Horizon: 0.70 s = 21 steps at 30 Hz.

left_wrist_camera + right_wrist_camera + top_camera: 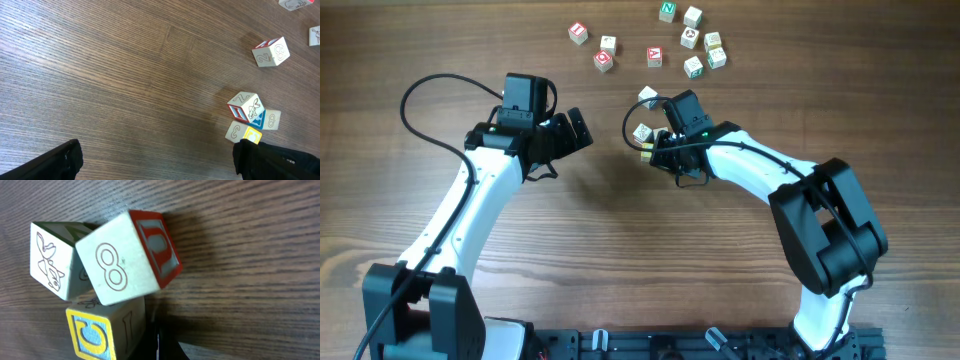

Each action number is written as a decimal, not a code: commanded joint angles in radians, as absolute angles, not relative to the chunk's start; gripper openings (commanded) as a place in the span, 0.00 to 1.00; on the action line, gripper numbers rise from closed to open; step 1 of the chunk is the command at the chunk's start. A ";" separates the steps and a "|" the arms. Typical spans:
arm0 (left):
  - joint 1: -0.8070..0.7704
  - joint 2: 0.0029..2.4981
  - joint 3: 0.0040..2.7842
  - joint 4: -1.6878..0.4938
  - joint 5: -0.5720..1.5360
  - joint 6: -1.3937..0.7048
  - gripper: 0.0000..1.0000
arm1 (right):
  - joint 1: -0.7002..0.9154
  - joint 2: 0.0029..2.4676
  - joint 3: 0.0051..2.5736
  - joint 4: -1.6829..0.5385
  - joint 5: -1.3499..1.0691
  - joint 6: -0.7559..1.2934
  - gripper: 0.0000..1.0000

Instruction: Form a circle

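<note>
Overhead: letter cubes [654, 56] strewn loosely along far side of desk [620, 260], no circle yet, nearly all work left.
Left wrist: left fingers [157, 155] spread wide, empty; three-cube cluster [250, 117] near.
Right wrist: right fingers [160, 347] pressed together, gripping nothing, just beside yellow-blue cube [95, 335].

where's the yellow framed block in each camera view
overhead: the yellow block is at the tip of the right gripper, partly hidden.
left wrist: lower right, yellow block at the bottom of the small cluster.
right wrist: bottom left, yellow block just below the tilted 8 block.
shared landmark: the pale blocks bunched right against it.
</note>
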<state>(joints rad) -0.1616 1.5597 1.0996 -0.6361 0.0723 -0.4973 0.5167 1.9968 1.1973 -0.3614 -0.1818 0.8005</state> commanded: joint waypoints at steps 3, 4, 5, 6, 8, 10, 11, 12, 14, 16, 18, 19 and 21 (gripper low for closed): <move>-0.159 1.559 1.098 -0.636 0.062 -0.478 1.00 | 0.550 2.040 1.169 -0.411 -0.166 0.812 0.05; -0.159 1.559 1.098 -0.636 0.062 -0.478 1.00 | 0.557 2.040 1.169 -0.410 -0.166 0.812 0.05; -0.159 1.559 1.098 -0.636 0.062 -0.478 1.00 | 0.562 2.040 1.169 -0.409 -0.167 0.812 0.05; -0.159 1.559 1.098 -0.636 0.062 -0.478 1.00 | 0.566 2.040 1.169 -0.408 -0.173 0.813 0.05; -0.159 1.559 1.098 -0.636 0.062 -0.478 1.00 | 0.567 2.040 1.169 -0.409 -0.182 0.814 0.05; -0.159 1.559 1.098 -0.636 0.062 -0.478 1.00 | 0.567 2.040 1.169 -0.409 -0.184 0.814 0.05; -0.159 1.559 1.098 -0.636 0.062 -0.478 1.00 | 0.567 2.040 1.169 -0.409 -0.184 0.814 0.05; -0.159 1.559 1.098 -0.636 0.062 -0.478 1.00 | 0.567 2.040 1.169 -0.410 -0.184 0.815 0.05; -0.159 1.559 1.098 -0.636 0.062 -0.478 1.00 | 0.567 2.040 1.169 -0.412 -0.184 0.815 0.05; -0.159 1.559 1.098 -0.636 0.062 -0.478 1.00 | 0.567 2.040 1.169 -0.414 -0.182 0.817 0.05; -0.159 1.559 1.098 -0.636 0.062 -0.478 1.00 | 0.566 2.040 1.169 -0.426 -0.164 0.842 0.05; -0.159 1.559 1.098 -0.636 0.062 -0.478 1.00 | 0.566 2.040 1.169 -0.427 -0.159 0.841 0.05; -0.159 1.559 1.098 -0.636 0.062 -0.478 1.00 | 0.565 2.040 1.169 -0.419 -0.149 0.841 0.05</move>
<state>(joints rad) -0.1616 1.5597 1.0992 -0.6361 0.0723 -0.4973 0.5587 1.9968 1.2003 -0.3904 -0.1860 0.8204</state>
